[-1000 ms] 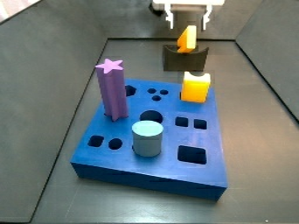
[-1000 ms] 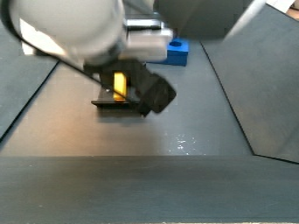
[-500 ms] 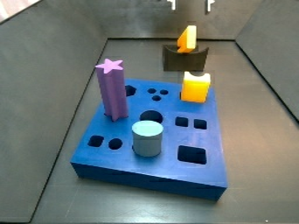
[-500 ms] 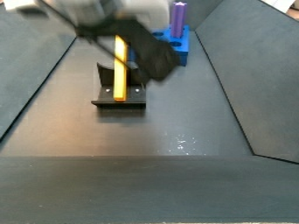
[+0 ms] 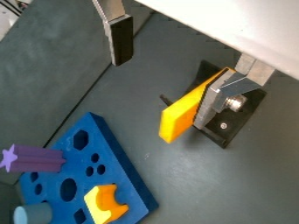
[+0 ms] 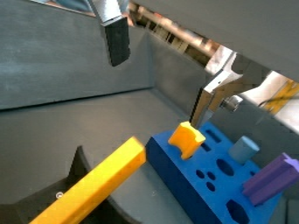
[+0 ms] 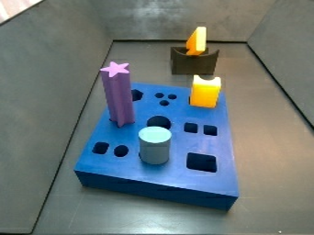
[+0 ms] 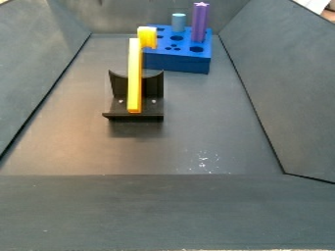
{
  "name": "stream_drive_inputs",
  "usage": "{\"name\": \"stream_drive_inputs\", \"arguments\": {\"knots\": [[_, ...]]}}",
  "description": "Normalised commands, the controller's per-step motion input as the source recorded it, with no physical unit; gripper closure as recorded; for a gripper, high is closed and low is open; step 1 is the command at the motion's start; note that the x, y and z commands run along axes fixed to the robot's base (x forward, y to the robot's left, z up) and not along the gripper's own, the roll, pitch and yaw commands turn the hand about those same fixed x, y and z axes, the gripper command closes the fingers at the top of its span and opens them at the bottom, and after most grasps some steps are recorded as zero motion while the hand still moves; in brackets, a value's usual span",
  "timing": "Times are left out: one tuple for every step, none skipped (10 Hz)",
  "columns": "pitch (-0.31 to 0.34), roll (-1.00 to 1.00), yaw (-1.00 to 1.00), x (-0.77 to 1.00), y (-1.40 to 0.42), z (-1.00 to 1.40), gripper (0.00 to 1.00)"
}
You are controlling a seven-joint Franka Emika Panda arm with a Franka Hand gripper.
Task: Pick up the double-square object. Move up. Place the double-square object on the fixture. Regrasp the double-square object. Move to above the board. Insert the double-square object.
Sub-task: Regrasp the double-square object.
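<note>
A: Side view: where is the tall slim orange-yellow double-square object (image 8: 135,68)?
B: Propped upright in the dark olive-brown notched fixture (image 8: 133,99) on the grey surface (image 8: 170,176), well apart from the thick blue holed board (image 7: 172,139).
A: And the gripper (image 5: 177,52)?
B: Only in both wrist views, above the fixture: silver fingers (image 6: 114,37) spread wide, holding nothing.

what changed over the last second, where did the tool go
The tool rose away from the double-square object and left both side views; a second ago it hung open just above the peg. Now only the wrist views show it, jaws open and empty, above the floor. The double-square object stayed leaning in the fixture, released. The board and the pieces on it did not move.
</note>
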Motion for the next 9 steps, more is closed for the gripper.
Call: {"name": "stream_drive_inputs", "arguments": {"knots": [[0.033,1.00,0.01,-0.05,-0.88,0.30,0.00],[0.028,1.00,0.01,-0.04,-0.60,0.16,0.00],[0.023,1.00,0.01,-0.03,-0.39,0.07,0.00],[0.021,1.00,0.01,-0.02,-0.25,0.04,0.00],[0.016,1.00,0.01,-0.02,-0.02,0.03,0.00],[0.014,1.00,0.01,0.00,0.01,0.01,0.00],[0.013,1.00,0.02,0.00,0.00,0.01,0.00],[0.014,1.00,0.02,0.00,-0.01,0.01,0.00],[0.022,1.00,0.02,0.00,-0.01,0.01,0.00]]}}
